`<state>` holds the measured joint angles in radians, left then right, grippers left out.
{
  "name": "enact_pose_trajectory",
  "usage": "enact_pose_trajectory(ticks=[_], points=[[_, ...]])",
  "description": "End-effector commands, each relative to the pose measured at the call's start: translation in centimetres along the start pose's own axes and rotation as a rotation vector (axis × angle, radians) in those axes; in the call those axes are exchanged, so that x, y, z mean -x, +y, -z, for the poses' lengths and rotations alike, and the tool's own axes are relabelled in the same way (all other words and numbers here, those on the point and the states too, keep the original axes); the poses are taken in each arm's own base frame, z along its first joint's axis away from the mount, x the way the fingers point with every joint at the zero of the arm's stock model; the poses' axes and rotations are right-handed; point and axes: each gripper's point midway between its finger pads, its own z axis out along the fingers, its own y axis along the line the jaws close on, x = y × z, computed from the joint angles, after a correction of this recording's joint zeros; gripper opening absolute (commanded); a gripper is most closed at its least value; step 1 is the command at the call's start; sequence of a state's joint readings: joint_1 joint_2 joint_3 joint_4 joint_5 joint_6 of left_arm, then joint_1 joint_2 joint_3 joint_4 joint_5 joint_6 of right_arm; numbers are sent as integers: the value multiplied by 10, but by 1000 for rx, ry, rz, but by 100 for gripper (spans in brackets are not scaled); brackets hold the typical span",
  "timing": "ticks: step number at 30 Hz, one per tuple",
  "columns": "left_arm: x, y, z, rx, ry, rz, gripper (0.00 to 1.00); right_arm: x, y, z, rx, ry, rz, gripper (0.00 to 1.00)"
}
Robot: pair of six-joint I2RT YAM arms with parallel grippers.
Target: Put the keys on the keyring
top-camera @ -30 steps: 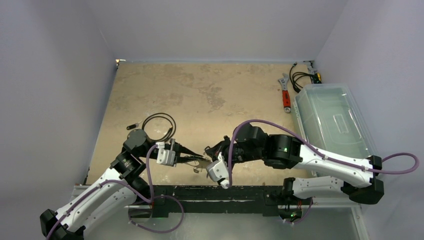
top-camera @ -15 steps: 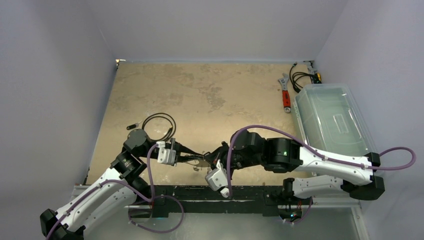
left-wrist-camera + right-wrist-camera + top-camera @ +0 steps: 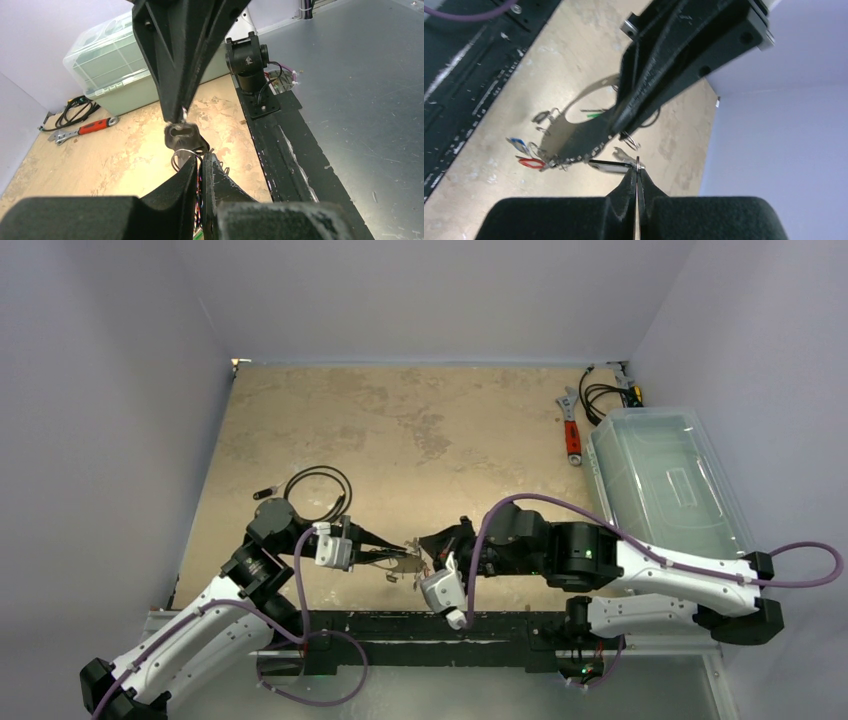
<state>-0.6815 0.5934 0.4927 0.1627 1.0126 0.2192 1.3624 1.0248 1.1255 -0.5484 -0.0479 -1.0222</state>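
Observation:
My left gripper (image 3: 403,559) is shut on the keyring (image 3: 574,154), a wide ring with a notched rim, and holds it high above the table near the front edge. Red-tagged (image 3: 531,162) and blue-tagged (image 3: 516,142) keys hang at its low end. A green tag (image 3: 592,113) shows beyond. My right gripper (image 3: 425,544) meets it from the right, shut on the small split ring (image 3: 637,163) of a black-headed key (image 3: 607,166). In the left wrist view that key (image 3: 182,135) hangs from the right fingers (image 3: 172,75) just above my left gripper (image 3: 201,161).
A black coiled cable (image 3: 318,492) and a small dark object (image 3: 264,493) lie behind the left arm. A red-handled wrench (image 3: 571,430), more cables (image 3: 603,395) and a clear plastic box (image 3: 665,480) are at the back right. A black rail (image 3: 430,625) runs along the near edge.
The right arm's elbow and forearm have shifted to the right and its wrist has turned, while its fingertips stay at the left gripper. The left arm has not moved.

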Motion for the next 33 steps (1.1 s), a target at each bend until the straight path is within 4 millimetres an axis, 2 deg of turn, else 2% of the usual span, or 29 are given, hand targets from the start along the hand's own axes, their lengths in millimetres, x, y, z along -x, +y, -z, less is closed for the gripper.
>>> enact_pose_trajectory(ticks=[1, 5, 11, 17, 27, 33], points=[[14, 1, -1, -9, -39, -44, 0, -4, -26, 15, -151, 33, -13, 0], [16, -1, -1, -17, -44, -40, 0, -6, -32, 14, -142, 66, 29, 0], [16, -1, -2, -21, -45, -37, 0, -12, -27, 4, -80, 112, 86, 0], [14, -2, -3, -29, -44, -27, 0, -14, -31, 1, -78, 129, 133, 0], [14, -1, -3, -25, -42, -25, 0, -5, -29, -5, -37, 91, 178, 0], [13, -1, -3, -23, -39, -23, 0, 4, -16, -7, 15, 43, 161, 0]])
